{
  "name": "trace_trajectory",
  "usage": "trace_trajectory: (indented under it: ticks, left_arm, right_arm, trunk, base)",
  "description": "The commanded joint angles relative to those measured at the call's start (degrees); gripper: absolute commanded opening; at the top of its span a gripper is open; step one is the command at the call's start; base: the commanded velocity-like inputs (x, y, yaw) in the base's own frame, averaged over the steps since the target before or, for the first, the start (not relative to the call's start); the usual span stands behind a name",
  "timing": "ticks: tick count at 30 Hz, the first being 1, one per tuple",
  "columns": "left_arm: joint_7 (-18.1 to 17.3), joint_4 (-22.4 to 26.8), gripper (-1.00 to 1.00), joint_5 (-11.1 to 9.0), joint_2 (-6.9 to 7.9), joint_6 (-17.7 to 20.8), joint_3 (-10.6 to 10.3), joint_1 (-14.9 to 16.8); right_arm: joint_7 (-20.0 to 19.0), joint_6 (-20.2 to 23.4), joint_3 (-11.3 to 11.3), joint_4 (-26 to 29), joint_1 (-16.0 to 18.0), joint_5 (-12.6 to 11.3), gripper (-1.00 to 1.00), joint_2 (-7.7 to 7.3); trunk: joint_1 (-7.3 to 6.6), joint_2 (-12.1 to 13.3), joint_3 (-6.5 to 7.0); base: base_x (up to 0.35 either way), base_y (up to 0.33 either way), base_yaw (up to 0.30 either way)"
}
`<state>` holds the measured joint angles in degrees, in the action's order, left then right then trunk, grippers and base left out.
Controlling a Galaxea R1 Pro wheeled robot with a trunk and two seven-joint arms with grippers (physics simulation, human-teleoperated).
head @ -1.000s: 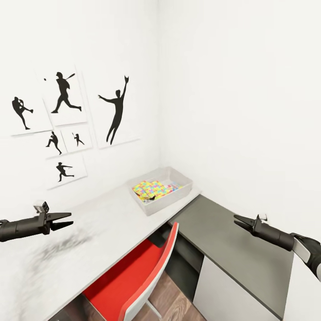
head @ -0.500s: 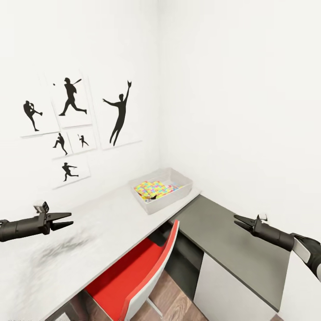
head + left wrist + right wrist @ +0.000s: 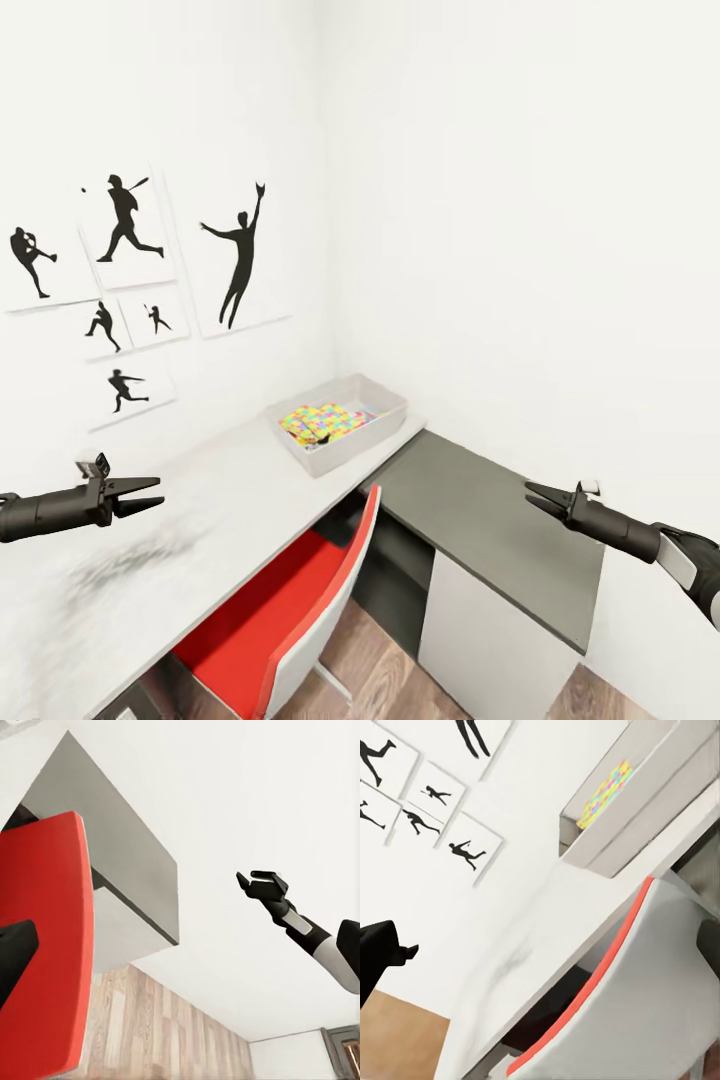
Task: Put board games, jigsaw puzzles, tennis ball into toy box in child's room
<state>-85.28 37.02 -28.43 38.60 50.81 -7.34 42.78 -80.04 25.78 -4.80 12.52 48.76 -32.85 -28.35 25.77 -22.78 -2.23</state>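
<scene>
While I look down from the head camera, I see the toy box [image 3: 340,425] at the far end of the pale marbled tabletop [image 3: 200,510], in the corner of the child's room. Jigsaw puzzles [image 3: 320,422] lie inside it, their yellow, pink, blue and green pieces showing above the near wall; something small and dark rests on them, too small for me to name. In the right wrist view the toy box [image 3: 637,810] shows from the side, with a strip of the jigsaw puzzles [image 3: 606,795] visible inside.

My left gripper [image 3: 152,494] hangs in the air over the near part of the tabletop, its fingers spread apart and holding nothing. My right gripper [image 3: 532,495] hovers above the lower dark grey cabinet [image 3: 480,520], fingers likewise parted and empty. From the left wrist camera I see the right gripper [image 3: 255,879] against the white wall, open.

Both grippers are well apart from the toy box. A red chair [image 3: 300,610] is tucked under the tabletop between them, over the wood-plank floor [image 3: 375,670]. Black baseball-player silhouette pictures [image 3: 130,270] hang on the wall beside the tabletop.
</scene>
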Motion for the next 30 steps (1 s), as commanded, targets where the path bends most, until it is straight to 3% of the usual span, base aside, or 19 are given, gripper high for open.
trace_trajectory:
  ticks: [1,9,19,30]
  left_arm:
    - [-0.24,-0.02,1.0,-0.27,0.1,0.6,-0.27,0.05]
    - [-0.24,-0.02,1.0,-0.27,0.34,0.54,-0.22,0.03]
    - [-0.24,-0.02,1.0,-0.31,1.18,0.52,-0.3,0.02]
    - [-0.25,-0.02,1.0,-0.22,1.22,0.52,-0.31,0.02]
  right_arm:
    - [-0.12,0.59,-0.47,-0.03,0.08,-0.54,1.0,-0.04]
    - [-0.04,0.59,-0.47,-0.03,0.09,-0.5,1.0,0.03]
    - [0.03,0.51,-0.48,-0.02,0.07,-0.5,1.0,0.04]
    - [-0.01,0.5,-0.48,-0.03,0.08,-0.54,1.0,0.06]
  trunk:
    - [0.02,-0.14,-0.12]
    - [0.02,-0.14,0.04]
    - [0.02,-0.14,0.07]
    - [0.02,-0.14,0.45]
  base:
    - [-0.207,0.098,-0.276]
    - [-0.16,0.05,-0.257]
    - [-0.135,0.041,-0.033]
    - [-0.28,0.102,-0.095]
